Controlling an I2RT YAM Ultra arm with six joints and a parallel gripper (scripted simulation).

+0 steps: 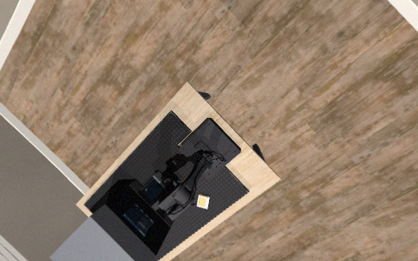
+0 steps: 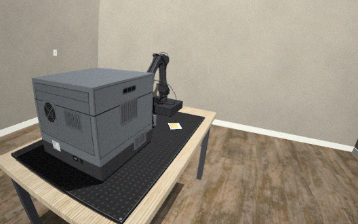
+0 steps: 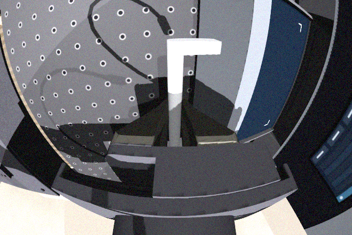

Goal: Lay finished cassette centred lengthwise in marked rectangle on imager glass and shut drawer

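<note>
My gripper (image 3: 174,103) is shut on a thin white cassette (image 3: 175,67). I see the cassette edge-on, with a short lip at its far end. It hangs above the perforated black mat (image 3: 70,56), just left of the open drawer of the grey imager IM (image 2: 92,112) (image 1: 84,241). The drawer's dark blue glass (image 3: 273,70) (image 1: 152,189) shows white corner marks and lies bare. A second small cassette (image 1: 203,201) (image 2: 174,125), yellow and white, lies flat on the mat to the side of the arm. In the exterior view the imager hides my gripper.
The arm stands on a black base block (image 2: 167,108) (image 1: 214,138) at the table's far end. The imager's front carries a blue control panel (image 3: 335,153) (image 1: 137,219). The wooden table (image 2: 197,114) edges the mat closely.
</note>
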